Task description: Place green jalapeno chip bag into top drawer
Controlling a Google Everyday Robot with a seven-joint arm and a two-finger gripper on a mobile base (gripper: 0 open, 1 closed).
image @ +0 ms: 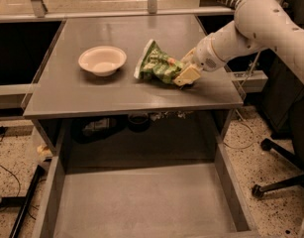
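Note:
The green jalapeno chip bag (pixel 157 63) lies crinkled on the grey tabletop (pixel 92 90), right of centre. My gripper (pixel 183 72) comes in from the right on a white arm and is shut on the bag's right end, low on the table surface. The top drawer (pixel 141 202) is pulled open below the table's front edge, a wide shallow grey tray with a few dark items at its back.
A cream round bowl (pixel 102 60) sits on the tabletop left of the bag. A black office chair base (pixel 280 177) stands on the speckled floor at right. Dark items sit under the table (pixel 117 125). Cables lie on the floor at left.

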